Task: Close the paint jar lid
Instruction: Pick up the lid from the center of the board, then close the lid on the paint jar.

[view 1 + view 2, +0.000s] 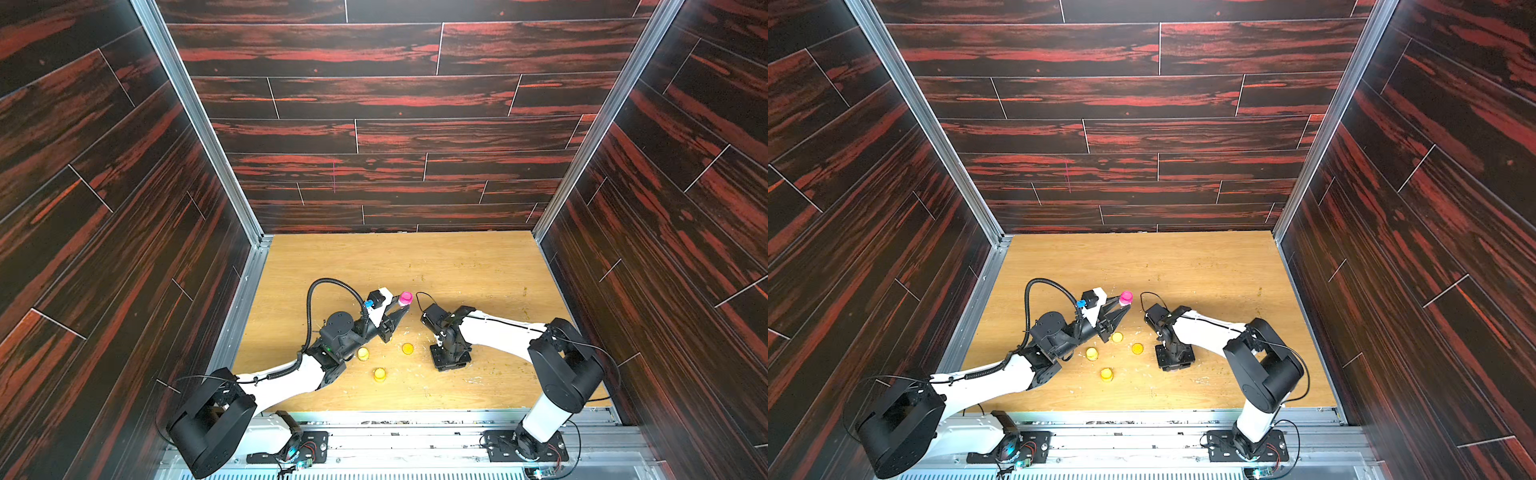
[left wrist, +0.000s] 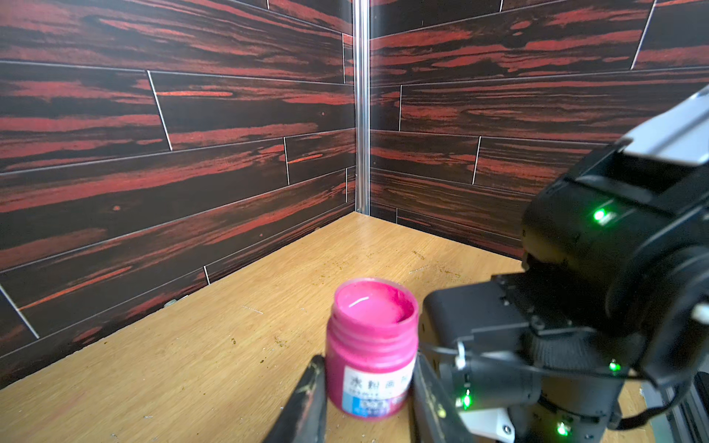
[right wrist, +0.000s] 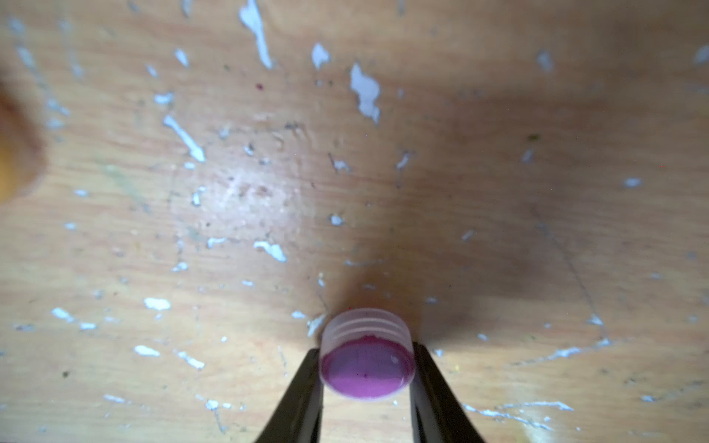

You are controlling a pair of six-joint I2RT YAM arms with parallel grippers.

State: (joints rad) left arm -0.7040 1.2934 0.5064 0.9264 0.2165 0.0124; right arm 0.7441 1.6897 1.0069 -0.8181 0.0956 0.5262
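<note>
In the left wrist view, the pink paint jar [image 2: 370,345] stands upright with its threaded mouth uncovered and pink paint showing inside. My left gripper [image 2: 368,360] is shut on its body, one finger on each side. Both top views show the jar [image 1: 405,298] [image 1: 1126,297] at the tip of the left gripper [image 1: 399,309], mid-table. The translucent lid [image 3: 366,360], pink inside, sits just over the wooden table [image 3: 230,191] with my right gripper [image 3: 366,351] shut on its sides. In the top views the right wrist [image 1: 451,345] points straight down and hides the lid and fingers.
Several small yellow paint pots [image 1: 363,353] [image 1: 407,348] [image 1: 380,374] stand on the table between the two arms, near the front. White paint flecks [image 3: 364,92] dot the wood. Dark red-streaked walls [image 1: 374,124] enclose the table on three sides.
</note>
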